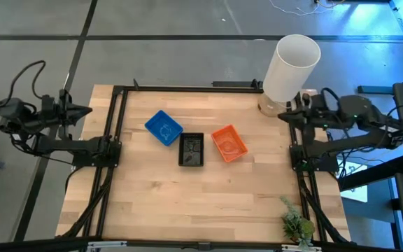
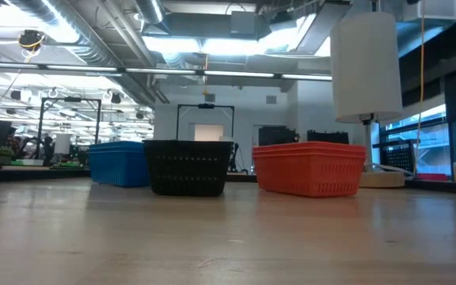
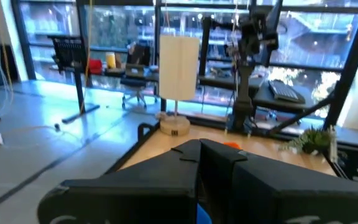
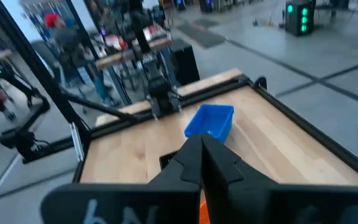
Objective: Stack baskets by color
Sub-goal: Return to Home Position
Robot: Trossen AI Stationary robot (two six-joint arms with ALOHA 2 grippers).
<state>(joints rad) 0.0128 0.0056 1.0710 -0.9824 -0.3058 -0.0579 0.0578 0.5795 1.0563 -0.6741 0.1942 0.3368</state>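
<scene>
High view: three stacks are seen in a row near the middle of the desk point(image 1: 187, 210) — the blue baskets point(image 1: 164, 127) leftmost, the black baskets point(image 1: 191, 150) close beside them, the orange baskets point(image 1: 229, 143) on the right. The left pincer point(image 1: 86, 110) is held beyond the desk's left edge and the right pincer point(image 1: 283, 116) at its right edge, beside the white cylinder point(image 1: 290, 66). Both are closed on nothing — in the wrist views the fingers are pressed together.
</scene>
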